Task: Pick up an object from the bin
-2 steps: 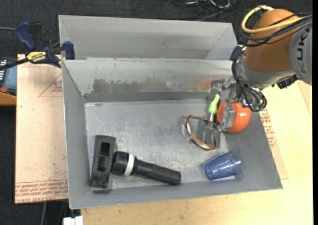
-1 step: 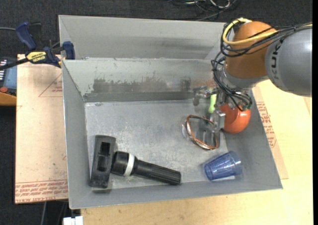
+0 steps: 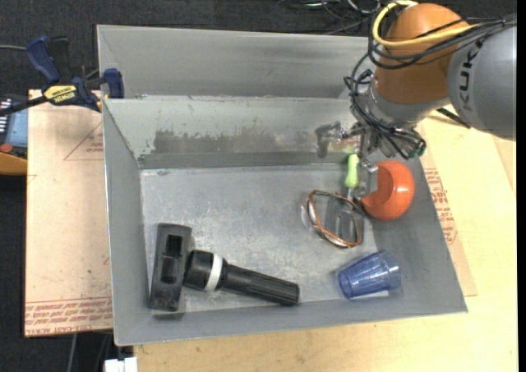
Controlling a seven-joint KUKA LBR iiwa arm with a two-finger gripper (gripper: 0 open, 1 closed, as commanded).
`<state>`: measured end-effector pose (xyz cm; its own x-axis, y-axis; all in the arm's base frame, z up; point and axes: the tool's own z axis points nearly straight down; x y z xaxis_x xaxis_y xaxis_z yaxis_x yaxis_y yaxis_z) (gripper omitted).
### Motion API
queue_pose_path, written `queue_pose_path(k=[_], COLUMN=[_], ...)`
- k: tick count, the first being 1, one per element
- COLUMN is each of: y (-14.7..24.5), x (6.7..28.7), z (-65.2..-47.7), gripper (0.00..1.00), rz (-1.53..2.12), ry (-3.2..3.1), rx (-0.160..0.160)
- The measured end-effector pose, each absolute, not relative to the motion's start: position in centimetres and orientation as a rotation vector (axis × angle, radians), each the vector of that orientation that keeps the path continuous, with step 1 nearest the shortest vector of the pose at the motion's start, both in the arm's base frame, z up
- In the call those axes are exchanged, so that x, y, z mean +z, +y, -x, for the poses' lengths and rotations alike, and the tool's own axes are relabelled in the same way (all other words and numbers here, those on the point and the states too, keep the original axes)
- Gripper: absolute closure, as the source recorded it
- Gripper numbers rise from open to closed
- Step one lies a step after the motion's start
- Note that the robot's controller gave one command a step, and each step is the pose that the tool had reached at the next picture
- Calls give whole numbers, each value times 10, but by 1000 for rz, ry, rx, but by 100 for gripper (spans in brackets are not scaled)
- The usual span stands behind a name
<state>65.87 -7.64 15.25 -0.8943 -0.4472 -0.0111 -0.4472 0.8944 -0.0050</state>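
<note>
1. Five loose things lie in the grey bin (image 3: pixel 238 202), most of them towards its right side.
2. The gripper (image 3: pixel 355 153) hangs low near the bin's right wall, close to the back wall, under the arm's rounded orange cover (image 3: pixel 415 54) and a tangle of cables.
3. Whether the gripper is open or closed cannot be told, because the cover and cables hide its tip.
4. A small green piece (image 3: pixel 352 172) stands roughly upright directly beneath the gripper. It cannot be told whether the piece is gripped or only lies below.
5. An orange ball (image 3: pixel 391 191) rests against the right wall, just beside the green piece and touching or nearly touching it. This ball and the green piece are the things nearest the gripper.
6. A loop of copper-brown wire (image 3: pixel 335 219) lies on the floor just in front of the green piece, near the ball's left side.
7. A clear blue cup (image 3: pixel 370 276) lies on its side near the front right corner, apart from the wire.
8. A black tool (image 3: pixel 218 273) with a white band and a boxy head lies along the front edge. Its head is towards the front left corner, well apart from the gripper.
</note>
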Motion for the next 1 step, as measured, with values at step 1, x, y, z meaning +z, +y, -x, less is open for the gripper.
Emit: queue_pose_path(k=[1], y=[-43], x=[99], z=[-656], gripper=[0], rz=[351], ry=[3124], rx=[9])
